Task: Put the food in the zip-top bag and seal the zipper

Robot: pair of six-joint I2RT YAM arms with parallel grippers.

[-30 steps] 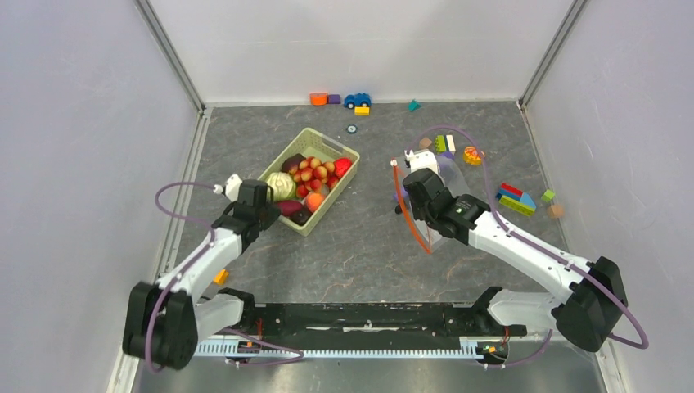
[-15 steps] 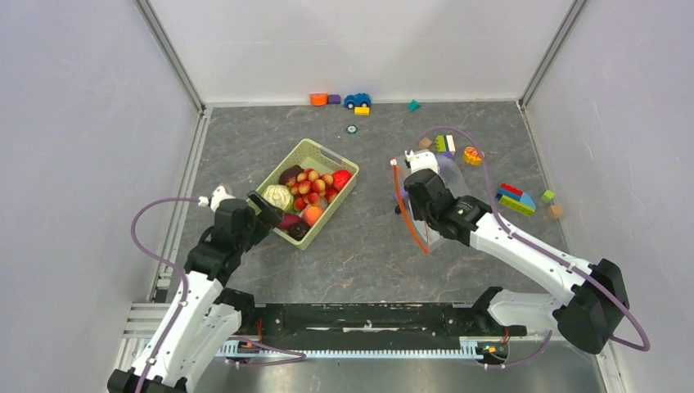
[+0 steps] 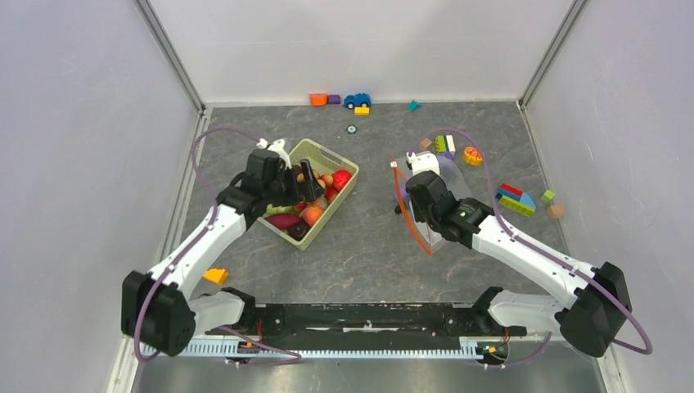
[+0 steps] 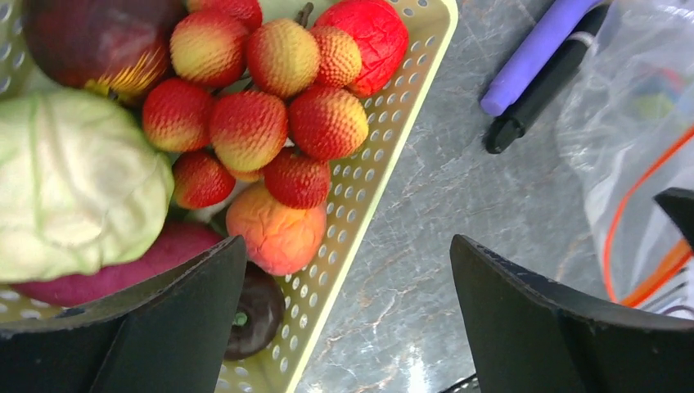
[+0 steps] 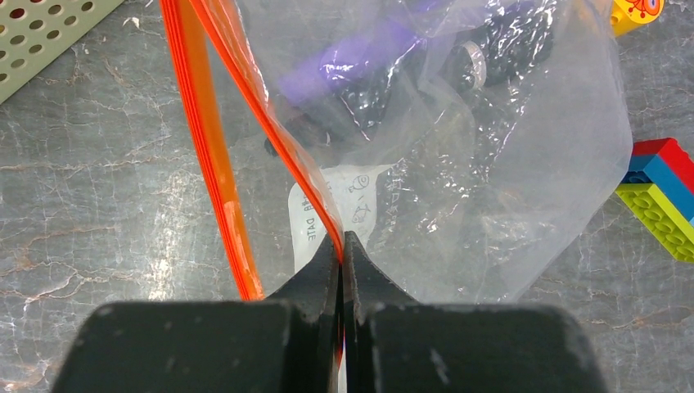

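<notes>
Jaws on the right gripper (image 5: 342,246) are squeezed flat on one lip of the zipper (image 5: 209,147), right where the orange strip meets the white label (image 5: 360,205). The other lip hangs apart to the left, so the zip-top bag (image 5: 491,164) is gaping open, crinkled up off the table. I can't see any food inside it.

The left gripper (image 4: 348,246) is spread wide and holding nothing. It hovers over the basket (image 4: 368,180), both fingers above it. All the food (image 4: 270,106) sits in that basket: bumpy red-and-yellow fruits, a peach one, dark purple pieces and the cabbage (image 4: 74,180).

From the top, the basket is left of centre and the bag is right of centre, well apart. The table (image 3: 360,254) is dark grey stone-look with pale veins. Plain pale walls (image 3: 82,123) box it in on three sides, with metal posts in the back corners. Loose stuff is scattered around: building blocks (image 3: 515,199) near the right wall, a round yellow toy just behind the bag, a blue toy car (image 3: 357,100) along the back wall, and a yellow block (image 3: 215,276) by the left arm.
</notes>
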